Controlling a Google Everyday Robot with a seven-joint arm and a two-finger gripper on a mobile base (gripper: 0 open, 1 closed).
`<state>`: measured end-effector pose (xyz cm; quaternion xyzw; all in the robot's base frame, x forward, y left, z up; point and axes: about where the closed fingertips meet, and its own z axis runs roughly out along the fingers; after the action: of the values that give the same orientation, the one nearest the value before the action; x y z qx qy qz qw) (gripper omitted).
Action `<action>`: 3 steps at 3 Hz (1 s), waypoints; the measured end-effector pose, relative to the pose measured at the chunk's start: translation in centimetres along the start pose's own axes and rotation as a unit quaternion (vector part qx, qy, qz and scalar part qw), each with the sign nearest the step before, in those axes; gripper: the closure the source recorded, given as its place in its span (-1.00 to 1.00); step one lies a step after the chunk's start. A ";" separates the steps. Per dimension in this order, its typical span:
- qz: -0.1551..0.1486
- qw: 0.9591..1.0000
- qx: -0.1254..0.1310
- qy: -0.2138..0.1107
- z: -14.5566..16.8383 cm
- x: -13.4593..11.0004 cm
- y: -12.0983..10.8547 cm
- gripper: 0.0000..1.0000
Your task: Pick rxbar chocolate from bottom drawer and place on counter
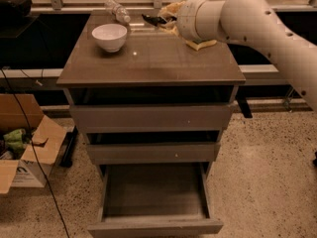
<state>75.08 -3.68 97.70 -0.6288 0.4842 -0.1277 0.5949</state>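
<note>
My gripper (154,20) is over the rear middle of the counter (158,61), to the right of the white bowl. It is shut on a small flat dark bar, the rxbar chocolate (148,19), which sticks out to the left and is held well above the glossy top. The white arm reaches in from the right. The bottom drawer (153,226) is pulled out below, and its grey floor (153,190) shows nothing on it. The two upper drawers are slightly ajar.
A white bowl (109,36) stands on the counter's left rear, and a clear plastic bottle (118,10) lies behind it. A pale yellow piece (200,44) lies under the arm. An open cardboard box (29,143) and a black cable (29,148) are on the floor at the left.
</note>
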 end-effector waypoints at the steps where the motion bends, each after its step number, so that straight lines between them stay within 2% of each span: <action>1: 0.028 0.999 -0.006 0.023 2.3 4.2 1.0 0.62; 2: 0.054 0.997 -0.018 0.046 4.2 7.9 2.7 0.16; 3: 0.082 0.994 -0.040 0.061 5.2 11.3 5.9 -0.31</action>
<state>81.90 -7.97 86.54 -0.6011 0.5742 -0.0965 0.5474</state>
